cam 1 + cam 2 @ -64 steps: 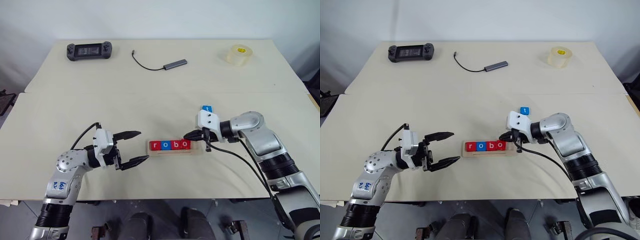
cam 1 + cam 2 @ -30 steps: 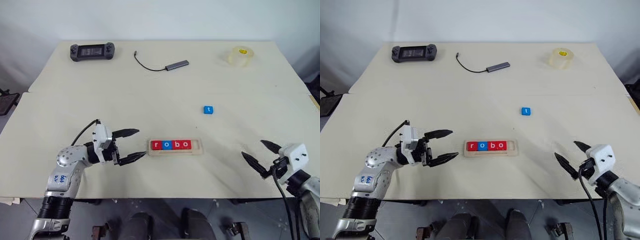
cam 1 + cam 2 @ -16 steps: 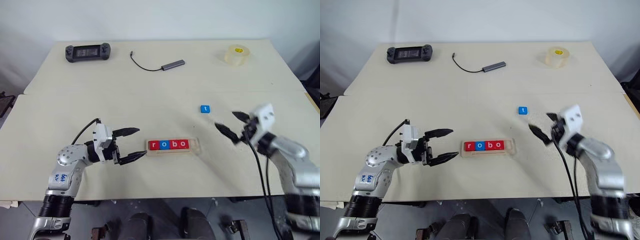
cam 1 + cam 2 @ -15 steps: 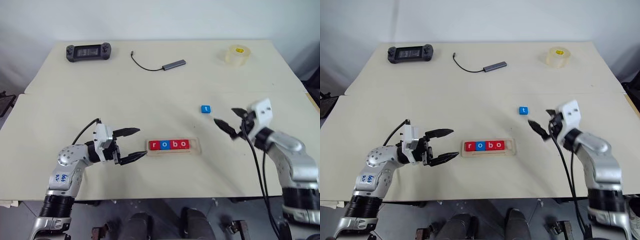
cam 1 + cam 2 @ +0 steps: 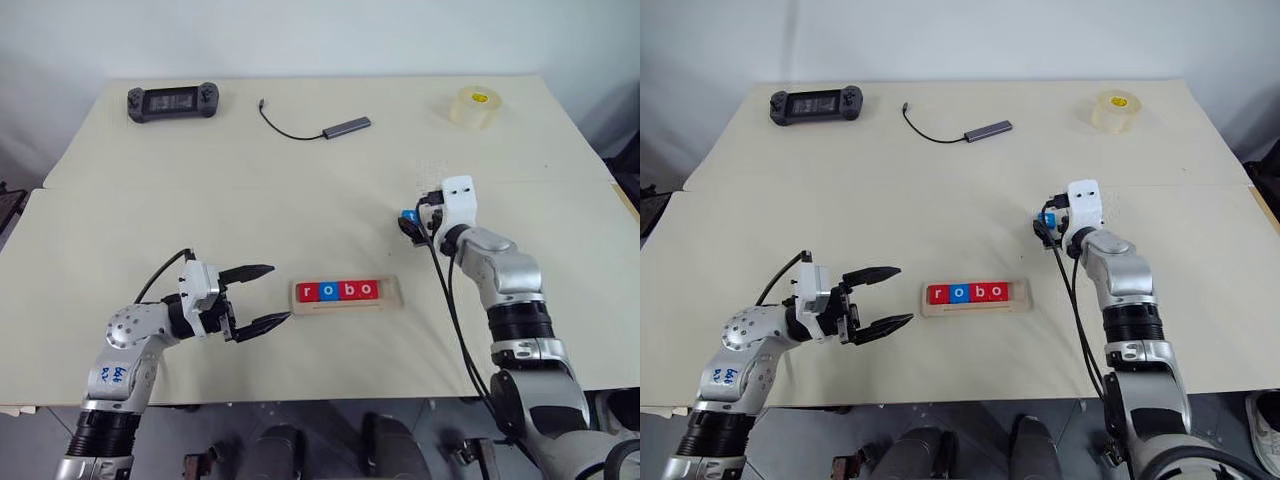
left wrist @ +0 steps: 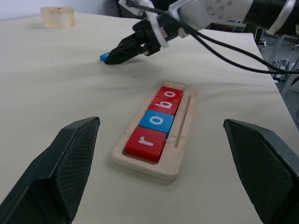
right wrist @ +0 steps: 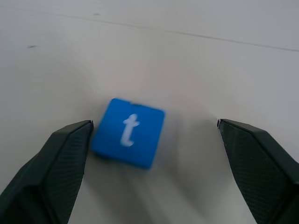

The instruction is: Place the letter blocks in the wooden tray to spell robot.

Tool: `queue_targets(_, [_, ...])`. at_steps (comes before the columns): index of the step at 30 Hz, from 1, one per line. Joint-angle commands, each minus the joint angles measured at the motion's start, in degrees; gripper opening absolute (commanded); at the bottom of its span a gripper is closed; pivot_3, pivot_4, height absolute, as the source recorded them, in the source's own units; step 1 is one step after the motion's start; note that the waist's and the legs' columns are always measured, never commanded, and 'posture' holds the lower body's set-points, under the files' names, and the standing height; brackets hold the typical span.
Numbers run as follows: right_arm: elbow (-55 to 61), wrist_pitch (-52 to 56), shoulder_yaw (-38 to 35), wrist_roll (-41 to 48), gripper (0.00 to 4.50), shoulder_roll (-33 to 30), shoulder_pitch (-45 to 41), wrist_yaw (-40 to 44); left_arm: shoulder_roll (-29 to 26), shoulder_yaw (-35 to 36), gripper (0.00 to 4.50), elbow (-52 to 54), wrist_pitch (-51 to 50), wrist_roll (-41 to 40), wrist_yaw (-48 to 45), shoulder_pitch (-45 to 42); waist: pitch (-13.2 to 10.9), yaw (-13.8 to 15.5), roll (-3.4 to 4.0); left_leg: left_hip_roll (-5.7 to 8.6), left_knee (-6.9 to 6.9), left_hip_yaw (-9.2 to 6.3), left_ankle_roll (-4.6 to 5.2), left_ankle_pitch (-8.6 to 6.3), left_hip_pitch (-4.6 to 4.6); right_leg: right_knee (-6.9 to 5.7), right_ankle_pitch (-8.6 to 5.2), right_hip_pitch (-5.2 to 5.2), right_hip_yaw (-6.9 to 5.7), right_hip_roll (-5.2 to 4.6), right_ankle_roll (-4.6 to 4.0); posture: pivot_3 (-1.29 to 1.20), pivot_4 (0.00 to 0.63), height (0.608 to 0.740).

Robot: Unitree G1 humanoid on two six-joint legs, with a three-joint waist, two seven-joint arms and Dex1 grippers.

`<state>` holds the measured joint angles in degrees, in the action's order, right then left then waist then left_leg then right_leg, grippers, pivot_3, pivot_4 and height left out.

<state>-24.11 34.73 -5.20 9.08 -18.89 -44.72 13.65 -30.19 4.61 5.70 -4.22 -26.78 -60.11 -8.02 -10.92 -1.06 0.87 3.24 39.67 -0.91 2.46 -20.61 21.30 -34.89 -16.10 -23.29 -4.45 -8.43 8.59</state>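
Right gripper [image 7: 152,140] spread wide around blue t block [image 7: 128,138] on worktop [image 5: 300,190], beyond wooden tray [image 5: 349,293]'s right end. Block off-centre, near one finger: closing may skew or flick it. Left gripper [image 5: 262,297] open, empty, beside tray's left end.

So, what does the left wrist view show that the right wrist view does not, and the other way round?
Left wrist view, not the right: the wooden tray holding four letter blocks that read r, o, b, o, a tape roll far behind, and the right pincer seen from outside, its tips at the blue block.
Right wrist view, not the left: the white t on that block is readable, with the right pincer's open fingers on either side of it.
Both: the blue block lying on the table, outside the tray.
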Motion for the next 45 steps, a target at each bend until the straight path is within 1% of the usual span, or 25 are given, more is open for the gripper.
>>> queue_targets(1, [1.44,-0.09,0.26,-0.8,3.54,0.71,0.83,-0.88,-0.82,1.34,4.5,2.93,0.06,-1.18,0.28,0.82,0.0,-0.04,0.0,0.0,0.02,0.0,0.0,0.0,0.0,-0.02,0.0,0.0,0.0,0.0,0.0,0.0,0.15,0.74])
queue_targets(5, [4.27,0.87,0.74,-0.79,2.27,0.68,2.64,-0.48,-1.17,1.39,4.5,3.8,-0.47,-1.5,0.4,1.49,0.01,-0.04,0.01,0.01,0.09,0.0,0.0,0.0,0.0,-0.07,0.0,0.01,0.04,-0.01,0.0,0.0,0.15,0.74])
queue_targets(7, [5.57,0.7,0.78,-0.79,1.49,0.41,3.51,-0.1,-1.29,1.3,4.5,4.11,-0.77,-1.65,0.3,1.79,0.01,-0.04,0.01,0.02,0.09,0.0,0.0,0.0,0.0,-0.08,0.0,0.01,0.04,-0.01,0.0,0.0,0.15,0.74])
queue_targets(10, [9.77,-1.34,0.49,-0.71,1.46,-0.36,5.72,0.76,-1.03,0.78,4.5,4.21,-1.14,-1.71,0.27,1.75,0.01,-0.04,0.01,0.02,0.09,0.0,0.0,0.0,0.0,-0.07,0.0,0.01,0.05,-0.01,0.0,0.0,0.15,0.74])
queue_targets(13, [18.45,-0.19,0.0,1.12,1.46,-2.14,10.31,3.84,-0.48,0.15,4.5,3.87,-1.4,-1.56,0.51,1.27,0.01,0.1,0.01,0.02,0.07,0.0,0.0,0.0,0.01,-0.06,0.0,-0.01,0.05,-0.01,0.0,0.0,0.15,0.74])
queue_targets(18, [35.86,8.43,-3.5,3.23,1.46,-4.61,20.77,2.97,0.23,-0.85,4.5,1.88,-1.26,-1.06,-0.07,-0.32,0.01,0.58,0.01,0.0,0.03,0.06,0.0,0.0,0.02,-0.06,0.0,-0.08,0.08,0.01,0.0,0.0,0.15,0.74])
queue_targets(23, [53.35,19.66,-7.55,6.29,1.46,-2.46,31.83,-0.44,0.74,-1.07,4.5,-1.07,-1.33,-1.03,-0.05,-3.24,0.01,1.1,0.0,0.0,0.05,0.15,0.0,0.0,0.01,-0.05,0.0,-0.07,0.16,0.02,0.0,0.0,0.15,0.74])
queue_targets(26, [57.15,21.63,-8.46,6.04,1.46,-0.47,35.37,-2.77,0.57,-1.88,4.5,-1.85,-1.71,-1.28,-1.57,-4.2,0.01,1.07,0.0,0.02,0.07,0.2,0.0,0.0,0.01,-0.06,0.0,-0.07,0.23,0.01,0.0,0.0,0.15,0.74])
queue_targets(30, [57.52,21.94,-7.83,5.82,1.46,-0.42,37.77,-3.08,0.55,-2.38,4.5,-2.58,-2.2,-1.15,-2.5,-5.71,0.01,0.98,0.0,0.02,0.06,0.24,0.0,0.0,-0.02,-0.07,0.0,-0.08,0.26,0.02,0.0,0.0,0.15,0.74])
queue_targets(32, [57.5,22.14,-7.54,6.83,2.22,-0.8,38.25,-1.94,0.43,-2.45,4.5,-2.96,-2.17,-1.11,-2.89,-6.35,0.01,0.97,0.0,0.01,0.06,0.26,0.0,0.0,-0.03,-0.08,0.0,-0.09,0.29,0.04,0.0,0.0,0.15,0.74])
queue_targets(34, [57.16,21.14,-6.47,7.24,2.84,-2.59,38.48,0.3,0.3,-2.48,4.5,-3.4,-1.97,-1.02,-3.18,-6.79,0.01,0.97,0.0,0.0,0.05,0.27,0.0,0.0,-0.04,-0.08,0.0,-0.1,0.3,0.05,0.0,0.0,0.15,0.74])
queue_targets(35, [56.79,20.75,-6.44,8.38,3.23,-4.15,38.35,2.82,0.27,-2.43,4.5,-3.5,-1.87,-0.96,-3.21,-6.9,0.01,0.98,0.0,0.01,0.05,0.27,0.01,0.01,-0.04,-0.08,0.0,-0.1,0.3,0.05,0.0,0.0,0.15,0.74])
queue_targets(37, [55.47,18.58,-6.78,10.0,3.84,-7.91,38.17,8.12,0.12,-2.15,4.5,-3.37,-1.72,-1.03,-3.29,-6.67,0.01,0.99,0.0,0.02,0.05,0.3,0.02,0.01,-0.04,-0.06,0.0,-0.1,0.34,0.04,0.0,0.0,0.15,0.74])
queue_targets(39, [52.3,14.41,-7.33,9.75,4.48,-12.98,37.67,13.1,-0.14,-1.85,4.5,-2.88,-1.74,-0.9,-2.99,-6.15,0.01,1.04,-0.01,0.02,0.06,0.31,0.03,0.02,-0.04,-0.05,0.0,-0.09,0.35,0.04,0.0,0.0,0.15,0.74])
queue_targets(43, [41.84,3.03,-8.24,10.42,4.48,-23.02,35.95,26.56,-0.36,-0.99,4.5,-1.45,-2.27,-1.59,-2.2,-5.26,-0.01,1.1,-0.04,0.04,0.06,0.35,0.08,0.03,-0.03,-0.01,0.0,-0.06,0.35,0.01,0.01,0.0,0.15,0.74])
queue_targets(45, [35.55,-2.35,-7.38,10.5,4.48,-27.51,34.15,33.82,-0.99,-1.29,4.5,-1.07,-2.72,-1.48,-2.65,-4.87,-0.01,1.03,-0.05,0.01,0.04,0.38,0.08,0.04,-0.05,0.02,0.0,-0.06,0.35,0.02,0.01,0.0,0.15,0.74])
